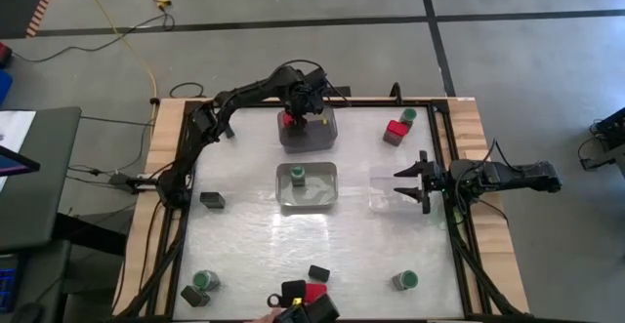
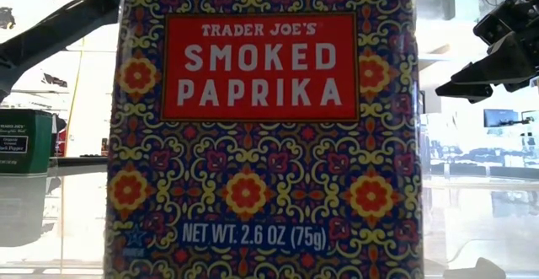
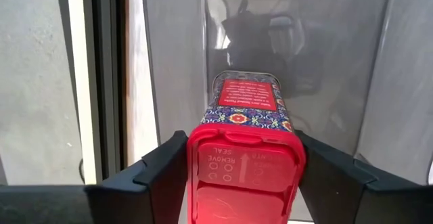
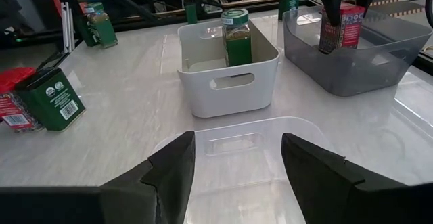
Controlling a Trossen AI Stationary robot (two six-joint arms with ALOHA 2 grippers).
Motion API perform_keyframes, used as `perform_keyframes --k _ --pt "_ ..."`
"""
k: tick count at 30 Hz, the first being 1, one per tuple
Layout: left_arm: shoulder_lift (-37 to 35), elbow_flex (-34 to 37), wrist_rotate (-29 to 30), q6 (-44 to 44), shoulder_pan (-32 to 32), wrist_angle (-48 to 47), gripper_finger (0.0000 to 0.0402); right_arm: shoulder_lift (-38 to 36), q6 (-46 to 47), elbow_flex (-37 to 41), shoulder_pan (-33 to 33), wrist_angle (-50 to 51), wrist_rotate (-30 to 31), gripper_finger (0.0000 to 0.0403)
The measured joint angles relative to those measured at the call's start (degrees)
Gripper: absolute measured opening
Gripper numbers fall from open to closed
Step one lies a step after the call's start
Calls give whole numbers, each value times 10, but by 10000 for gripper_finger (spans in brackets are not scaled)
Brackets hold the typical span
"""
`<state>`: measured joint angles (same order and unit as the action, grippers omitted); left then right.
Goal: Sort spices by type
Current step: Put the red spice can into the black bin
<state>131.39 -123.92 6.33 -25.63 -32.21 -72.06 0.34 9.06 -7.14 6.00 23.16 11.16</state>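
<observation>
Placing step: left gripper [image 3: 245, 176] clamped on 1 red-topped smoked paprika tin [image 3: 245, 139] inside grey bin [image 1: 327, 138], release needed next; right gripper [image 4: 237, 163] spread wide over clear bin [image 4: 237, 139].

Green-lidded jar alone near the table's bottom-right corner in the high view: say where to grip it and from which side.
Grip the green-lidded jar around its body just under the lid, coming straight down. It stands upright, lid up, nothing close beside it, so any finger direction should fit. The open right hand is nearer.
</observation>
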Motion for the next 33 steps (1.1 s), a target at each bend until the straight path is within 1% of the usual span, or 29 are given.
perform_keyframes --k 15,26,29,33 --pt "0 0 1 0 1 35 244 0 0 0 0 0 0 249" --pt "-1 0 1 15 4 37 245 0 0 0 0 0 0 249" --pt "-1 0 1 15 7 37 255 0 0 0 0 0 0 249" --pt "-1 0 2 16 12 41 285 0 0 0 0 0 0 249"
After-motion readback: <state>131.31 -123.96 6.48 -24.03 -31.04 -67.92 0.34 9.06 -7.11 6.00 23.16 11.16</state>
